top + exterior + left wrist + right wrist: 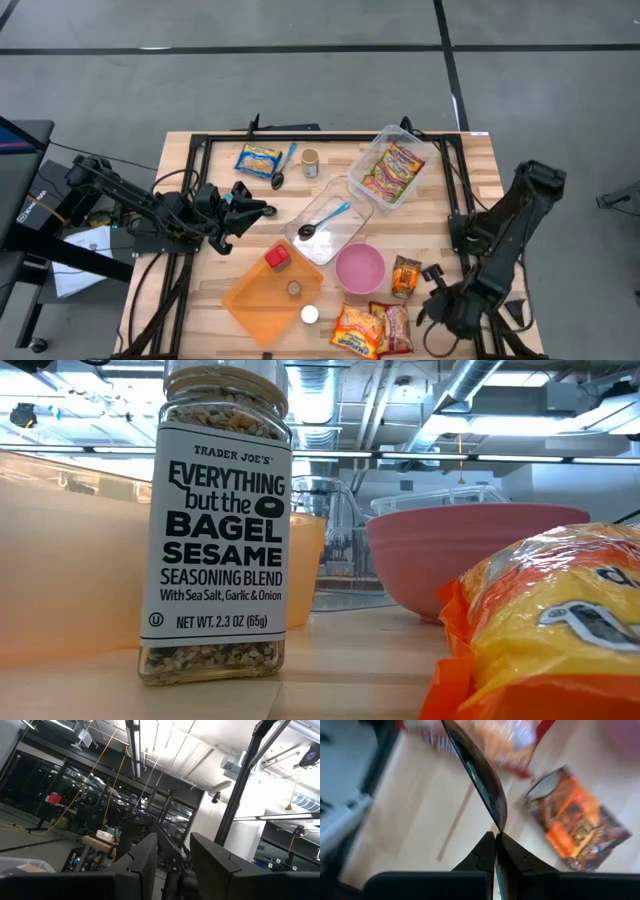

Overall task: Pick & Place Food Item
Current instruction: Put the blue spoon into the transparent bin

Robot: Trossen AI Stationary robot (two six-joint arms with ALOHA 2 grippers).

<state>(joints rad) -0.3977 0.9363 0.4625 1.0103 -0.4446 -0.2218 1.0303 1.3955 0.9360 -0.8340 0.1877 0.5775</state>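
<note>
My right gripper [497, 836] hangs over the table's near right part [437, 292], shut on a spoon, its dark, glossy bowl showing edge-on. Under it lie a brown-orange snack bag [577, 825], also [405, 275], and orange noodle packets [375, 328]. A pink bowl [360, 267] stands to their left. My left gripper [258, 210] waits at the table's left, raised and open, with only the room showing between its fingers [145, 857]. My right gripper pinches the spoon between its two fingertips. The fingers come from above, pointing steeply down. The spoon's dark bowl sticks out past the fingertips, seen edge-on, clear of the table.
An orange tray [250, 300] holds a red item and a seasoning jar [215, 520]. A clear tub [395, 165] with a snack pack, a clear lid [345, 225] with a blue spoon, a yellow packet [258, 160], a tin [310, 162] and a white cap [310, 314] lie about.
</note>
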